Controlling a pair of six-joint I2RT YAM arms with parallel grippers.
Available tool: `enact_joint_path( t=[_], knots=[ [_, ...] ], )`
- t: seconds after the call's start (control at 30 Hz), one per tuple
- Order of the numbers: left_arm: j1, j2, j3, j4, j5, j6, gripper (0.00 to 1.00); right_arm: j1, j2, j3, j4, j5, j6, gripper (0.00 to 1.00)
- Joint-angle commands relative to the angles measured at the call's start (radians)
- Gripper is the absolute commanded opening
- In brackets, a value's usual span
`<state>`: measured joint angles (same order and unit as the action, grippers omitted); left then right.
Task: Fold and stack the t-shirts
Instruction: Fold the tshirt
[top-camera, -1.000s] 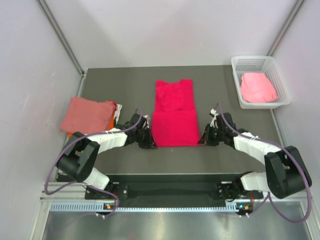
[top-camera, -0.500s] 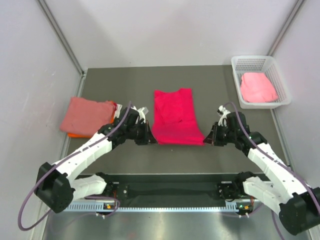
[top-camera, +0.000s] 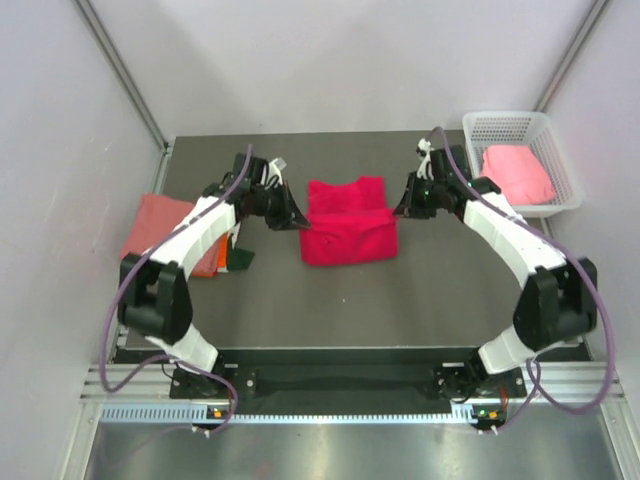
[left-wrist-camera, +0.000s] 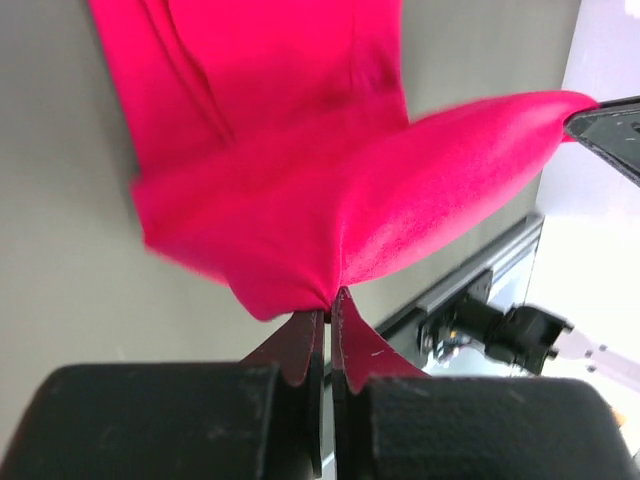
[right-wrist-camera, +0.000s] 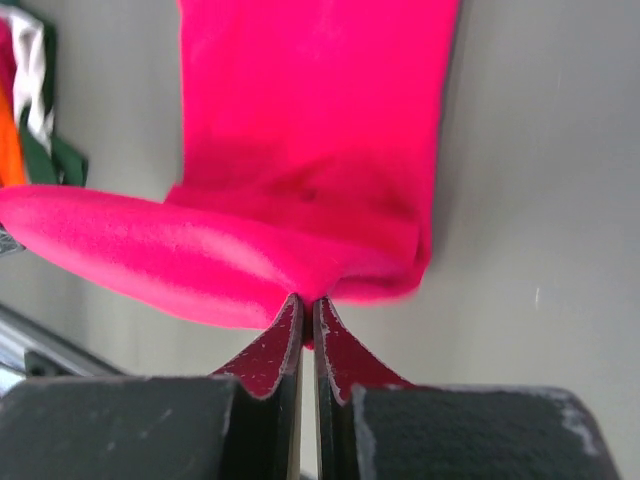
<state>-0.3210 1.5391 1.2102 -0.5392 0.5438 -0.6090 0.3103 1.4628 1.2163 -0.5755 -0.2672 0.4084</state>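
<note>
Mid-fold: left tool and right tool each pinch a corner of the crimson-pink t-shirt, doubled at the worktop centre; salmon t-shirt lies folded left, light pink t-shirt waits in basket

The dark grey, matte worktop carries a bright crimson-pink cloth t-shirt at its middle. The far part lies flat and the near part is doubled back over it in a puffed fold. At the left edge sits a folded dusty salmon t-shirt, with orange cloth showing from under it and a scrap of dark green fabric just beside it. A white plastic mesh basket stands at the far right corner.
</note>
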Motion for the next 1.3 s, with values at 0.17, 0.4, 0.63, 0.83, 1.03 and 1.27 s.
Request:
enact_joint_path(
  t=[0.17,0.4,0.63,0.83,1.03,1.27],
  knots=[
    [0.082,0.353,0.4,-0.045,0.007,0.052,0.0,-0.091,0.335,0.32,0.061,-0.085,-0.006,0.0],
    [0.14,0.747,0.707,0.14,0.107,-0.104,0.0,-0.14,0.665,0.652,0.118,-0.173,0.041,0.02],
    [0.157,0.761,0.764,0.177,0.084,-0.088,0.99,-0.143,0.688,0.628,0.221,-0.142,-0.002,0.85],
    [0.136,0.523,0.562,0.102,-0.114,0.073,0.99,-0.148,0.414,0.253,0.434,-0.164,0.009,0.78],
    [0.085,0.302,0.347,-0.011,-0.594,0.192,0.99,-0.139,0.141,-0.069,0.534,-0.112,0.023,0.74],
    [0.085,0.144,0.083,0.097,-0.845,0.23,0.95,-0.126,0.001,-0.276,0.641,-0.058,0.067,0.71]
  ],
)
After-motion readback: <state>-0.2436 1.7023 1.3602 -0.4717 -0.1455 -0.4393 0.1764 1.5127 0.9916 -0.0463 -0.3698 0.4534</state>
